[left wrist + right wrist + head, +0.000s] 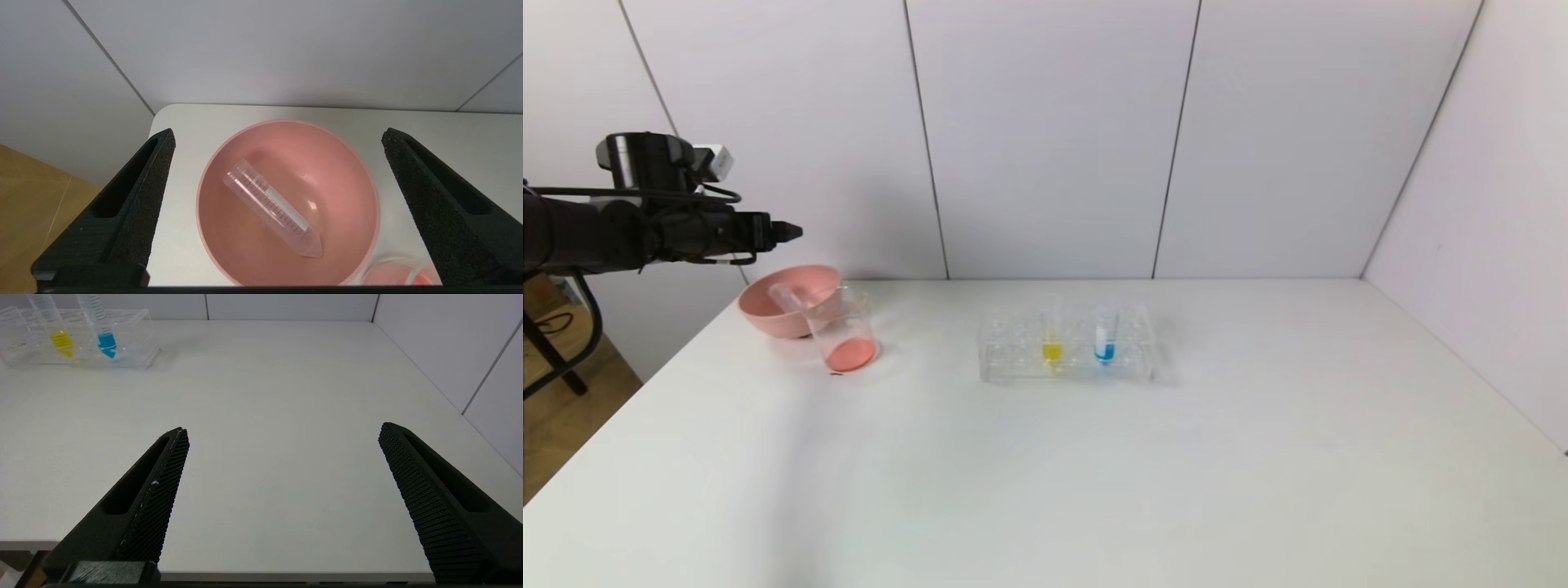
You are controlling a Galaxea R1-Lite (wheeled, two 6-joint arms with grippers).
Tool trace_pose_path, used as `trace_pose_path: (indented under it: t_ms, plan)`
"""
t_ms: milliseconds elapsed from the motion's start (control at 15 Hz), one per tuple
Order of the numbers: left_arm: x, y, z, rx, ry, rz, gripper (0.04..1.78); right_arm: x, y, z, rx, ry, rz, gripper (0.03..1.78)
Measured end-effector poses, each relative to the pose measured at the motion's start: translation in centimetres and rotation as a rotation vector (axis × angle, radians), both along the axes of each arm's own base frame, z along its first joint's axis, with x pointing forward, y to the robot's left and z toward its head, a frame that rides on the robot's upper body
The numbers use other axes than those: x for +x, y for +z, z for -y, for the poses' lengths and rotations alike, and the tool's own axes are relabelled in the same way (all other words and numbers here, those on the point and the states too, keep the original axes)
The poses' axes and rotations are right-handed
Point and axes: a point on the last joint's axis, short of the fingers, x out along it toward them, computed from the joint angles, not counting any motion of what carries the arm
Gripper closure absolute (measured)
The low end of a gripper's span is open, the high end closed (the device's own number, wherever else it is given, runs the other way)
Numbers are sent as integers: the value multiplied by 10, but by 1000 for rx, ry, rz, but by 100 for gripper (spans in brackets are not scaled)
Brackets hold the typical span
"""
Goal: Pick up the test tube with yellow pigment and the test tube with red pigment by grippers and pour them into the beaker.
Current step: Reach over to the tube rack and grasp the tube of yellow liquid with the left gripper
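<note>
Head view shows the left gripper [788,232] raised above the far left corner of the bench [1045,474], over the pink bowl [768,314], holding nothing. Seen from the left wrist view, its two black fingers [139,196] stand wide apart, with the bowl below and between them. An emptied clear tube, the test tube with red pigment [271,208], lies slanted inside the bowl, its pointed tip toward the bowl's near side and its open mouth toward the far wall; no liquid shows in it. The beaker [848,335] stands touching or just beside the bowl on the side nearer the bench's middle, with red-orange liquid pooled in its bottom. Near the middle of the bench, toward the far edge, sits the clear tube rack [1068,347]; the test tube with yellow pigment [1052,339] stands upright in it, and a tube with blue liquid [1105,339] stands beside it to the right. Right wrist view shows the right gripper [282,433] raised at the near edge of the bench, on its right side, fingers spread wide and empty, well apart from the rack.
</note>
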Motion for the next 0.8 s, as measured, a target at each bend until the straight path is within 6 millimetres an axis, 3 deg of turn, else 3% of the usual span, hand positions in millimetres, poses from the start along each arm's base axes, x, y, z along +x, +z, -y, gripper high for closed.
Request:
trace_pose_path:
  t_ms: [400, 800]
  plan:
    - [-49, 43, 30, 12, -51, 60, 6, 0, 0, 0, 0, 0, 0, 11]
    - [-114, 63, 49, 14, -80, 80, 6, 0, 0, 0, 0, 0, 0, 11]
